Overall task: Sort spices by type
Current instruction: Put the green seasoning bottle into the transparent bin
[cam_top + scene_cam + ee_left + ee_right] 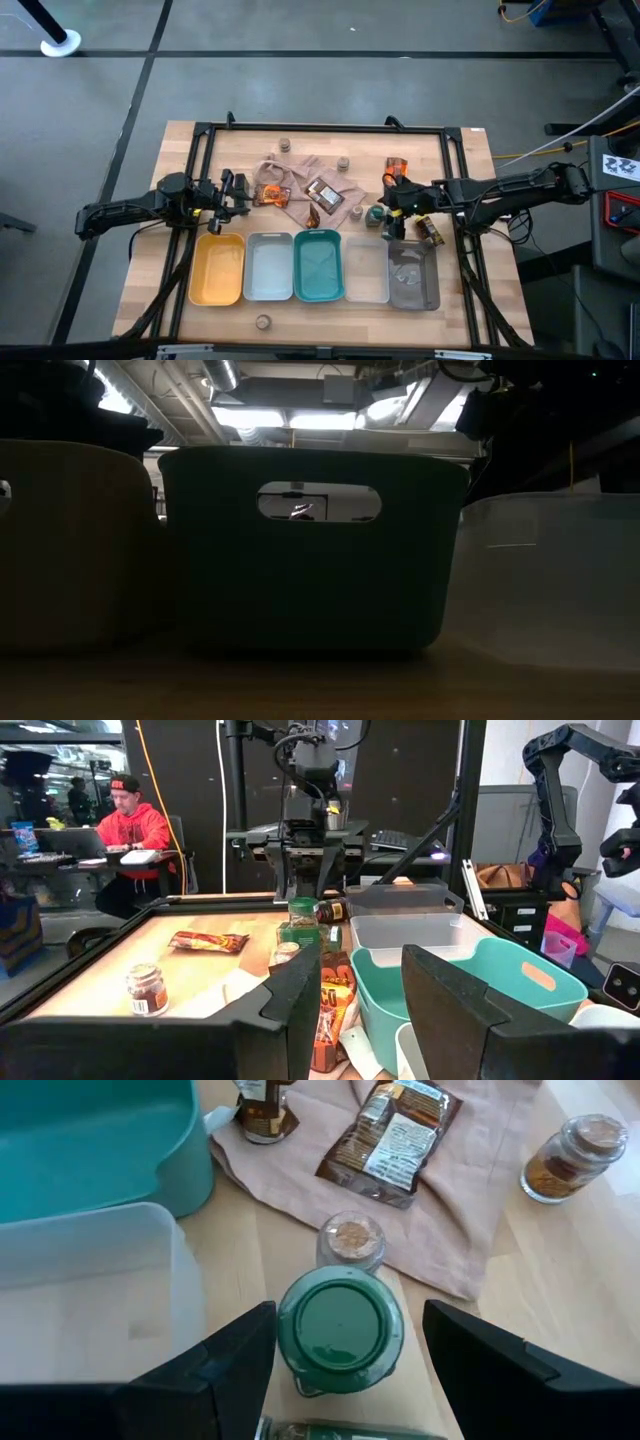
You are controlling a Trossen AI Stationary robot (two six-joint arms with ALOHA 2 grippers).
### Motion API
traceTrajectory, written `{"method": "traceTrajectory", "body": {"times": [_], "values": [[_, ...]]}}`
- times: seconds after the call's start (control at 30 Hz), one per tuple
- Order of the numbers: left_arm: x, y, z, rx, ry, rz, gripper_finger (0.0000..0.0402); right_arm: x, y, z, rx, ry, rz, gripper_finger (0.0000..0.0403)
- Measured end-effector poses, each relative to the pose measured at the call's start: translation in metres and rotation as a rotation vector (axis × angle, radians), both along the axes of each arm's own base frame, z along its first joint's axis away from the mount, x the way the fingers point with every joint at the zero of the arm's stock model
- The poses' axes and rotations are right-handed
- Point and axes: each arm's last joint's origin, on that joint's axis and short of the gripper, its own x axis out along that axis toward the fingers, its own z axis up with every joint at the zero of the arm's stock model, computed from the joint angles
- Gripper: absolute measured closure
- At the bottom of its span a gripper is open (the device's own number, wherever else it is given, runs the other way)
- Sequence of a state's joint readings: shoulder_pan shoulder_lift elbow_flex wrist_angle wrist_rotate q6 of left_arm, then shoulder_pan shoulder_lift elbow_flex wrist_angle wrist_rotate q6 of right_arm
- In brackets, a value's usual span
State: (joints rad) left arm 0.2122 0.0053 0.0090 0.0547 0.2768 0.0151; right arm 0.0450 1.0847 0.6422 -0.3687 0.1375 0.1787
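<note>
A jar with a green lid stands upright on the wood beside the clear tray. My right gripper hangs open over it, one finger on either side of the lid; no touch shows. A small tan-lidded jar stands just beyond, at the edge of the beige-pink cloth. An orange-brown packet lies flat on that cloth. Another jar stands on bare wood. My left gripper waits open and level at the table's left, holding nothing.
A row of trays lines the near side: yellow, grey-white, teal, clear, grey. Loose jars stand at the far edge and near edge. A person sits beyond the table.
</note>
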Motion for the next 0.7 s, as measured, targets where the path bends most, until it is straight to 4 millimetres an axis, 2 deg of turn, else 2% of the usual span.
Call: {"method": "traceTrajectory", "body": {"times": [0.37, 0.7], "values": [[0.0, 0.0, 0.0, 0.0, 0.0, 0.0, 0.027, 0.002, 0.001, -0.002, 0.018, 0.01, 0.018, 0.015], [0.0, 0.0, 0.0, 0.0, 0.001, 0.0, 0.027, 0.018, 0.002, -0.03, 0.006, 0.128, 0.026, 0.015]]}}
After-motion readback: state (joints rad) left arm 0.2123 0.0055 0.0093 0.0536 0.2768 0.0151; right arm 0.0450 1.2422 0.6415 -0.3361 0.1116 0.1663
